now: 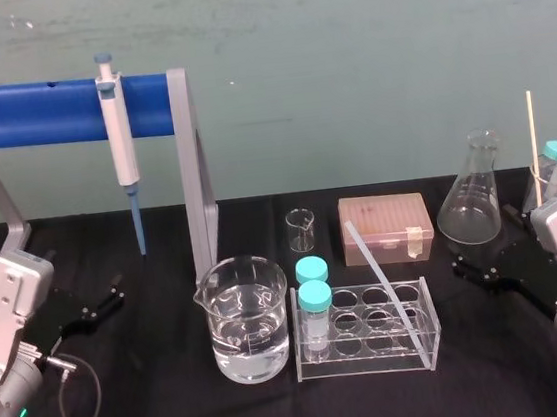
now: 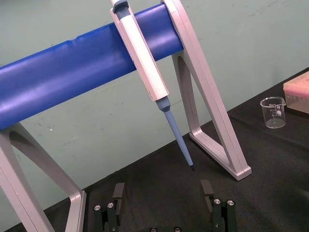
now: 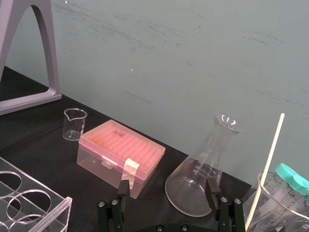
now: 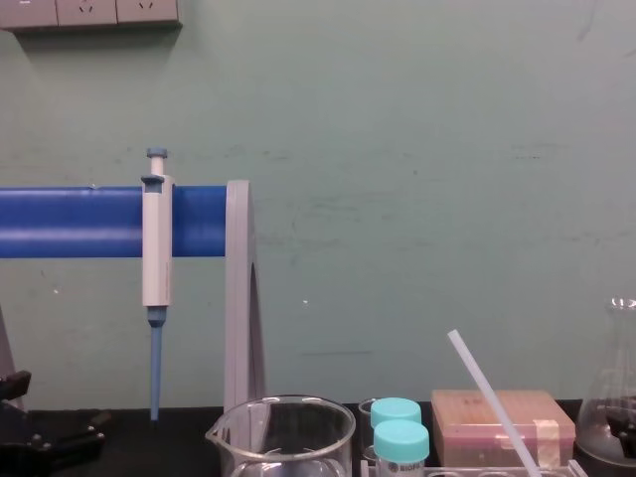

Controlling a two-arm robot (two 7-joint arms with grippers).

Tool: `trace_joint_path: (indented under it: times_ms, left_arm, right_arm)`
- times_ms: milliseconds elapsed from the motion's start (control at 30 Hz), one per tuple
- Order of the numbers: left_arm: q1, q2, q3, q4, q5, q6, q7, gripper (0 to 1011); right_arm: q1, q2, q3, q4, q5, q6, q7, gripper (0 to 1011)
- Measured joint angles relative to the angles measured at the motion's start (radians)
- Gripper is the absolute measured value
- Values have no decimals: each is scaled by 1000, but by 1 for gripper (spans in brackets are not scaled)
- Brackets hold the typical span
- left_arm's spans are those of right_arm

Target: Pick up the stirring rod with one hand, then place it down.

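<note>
Left of the tube rack (image 1: 368, 331) and farther back stood the blue-barred pipette stand (image 1: 46, 112), the biggest thing on the table, with the water beaker (image 1: 249, 318) just beside the rack's left end and the conical flask (image 1: 470, 197) behind and to the rack's right. Well to the rack's left, the left gripper (image 2: 162, 192) sat low under the stand, fingers spread with nothing between them. Well to the rack's right, the right gripper (image 3: 167, 189) sat the same way, spread and empty. The stirring rod (image 1: 378, 270) leaned in the rack itself, its lower end down in a right-hand well and its top slanting up toward the back and left, apart from both grippers. Judged from that, nothing of the task was done: the reach, the pinch, the lift and the setting down were all left, and the right gripper looked the nearer candidate. The head view laid out both arms and the rod's whole run. The chest view gave the rod side-on, showing how far it rose above the rack. Each wrist view made plain the wide gap between its own fingers. The right wrist view also caught a thin pale stick (image 3: 270, 159) in a jar right of the rack, not the rod.
</note>
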Motion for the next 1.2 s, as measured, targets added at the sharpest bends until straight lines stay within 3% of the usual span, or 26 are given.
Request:
trace_joint_path:
  times_ms: [1200]
  left_arm:
    - [0,0,0,0,0,0,0,1000]
  right_arm:
    - [0,0,0,0,0,0,0,1003]
